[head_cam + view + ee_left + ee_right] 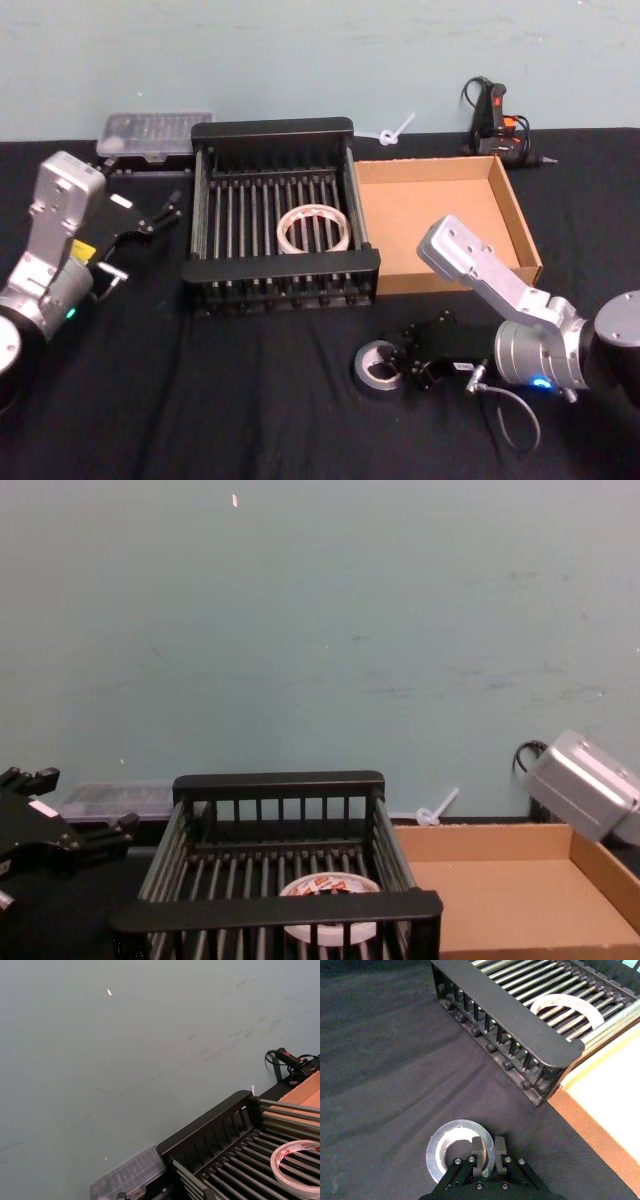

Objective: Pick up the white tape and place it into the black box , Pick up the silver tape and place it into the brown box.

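Right gripper [488,1147] is down on the silver tape [451,1146] on the table, clamped across its near wall; white tape [313,229] already lies in the black box [282,128]. Second pick in hand, I'd say: next it must lift clear and carry to the brown box [512,215], while the left gripper [160,215] idles spread apart left of the crate.

Right arm reaching low across the near worktop, right gripper [408,366] pinched on the silver tape [378,368] wall, left arm raised at far left, left gripper [160,216] spread wide
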Controlling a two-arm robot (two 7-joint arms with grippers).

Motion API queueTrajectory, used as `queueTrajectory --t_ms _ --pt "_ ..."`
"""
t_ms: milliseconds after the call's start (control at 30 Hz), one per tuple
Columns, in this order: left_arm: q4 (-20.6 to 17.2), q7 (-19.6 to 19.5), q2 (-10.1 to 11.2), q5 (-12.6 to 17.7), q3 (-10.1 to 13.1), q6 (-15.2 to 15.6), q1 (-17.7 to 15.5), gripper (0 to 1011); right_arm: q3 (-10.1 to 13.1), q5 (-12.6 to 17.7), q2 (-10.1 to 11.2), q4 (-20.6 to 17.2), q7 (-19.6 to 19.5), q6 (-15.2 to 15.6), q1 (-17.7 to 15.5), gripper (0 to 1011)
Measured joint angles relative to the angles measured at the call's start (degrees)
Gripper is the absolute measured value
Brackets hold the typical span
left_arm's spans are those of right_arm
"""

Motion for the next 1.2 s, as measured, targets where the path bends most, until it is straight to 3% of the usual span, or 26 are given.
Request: queueTrajectory --t_ms 167,367,667,867,1200 --pt "0.0 0.0 0.0 0.0 0.0 0.0 0.0 1001 0.56 0.09 -0.11 -0.05 -0.26 -0.04 -0.35 158" --pt "0.0 0.0 0.0 0.0 0.0 0.0 0.0 1001 2.76 1.01 -0.39 -0.28 -1.67 -0.07 -0.8 158" --pt "0.0 0.0 0.0 0.0 0.0 0.0 0.0 1001 8.42 2.8 -1.36 0.16 -5.45 -0.44 0.03 158" --pt "0.0 0.0 0.0 0.0 0.0 0.0 0.0 1002 11.17 3.16 -2.74 2.17 -7.87 -0.84 1.69 158" --pt "0.0 0.0 0.0 0.0 0.0 0.0 0.0 1001 12.58 1.72 -5.49 6.99 -10.33 -0.65 4.82 158"
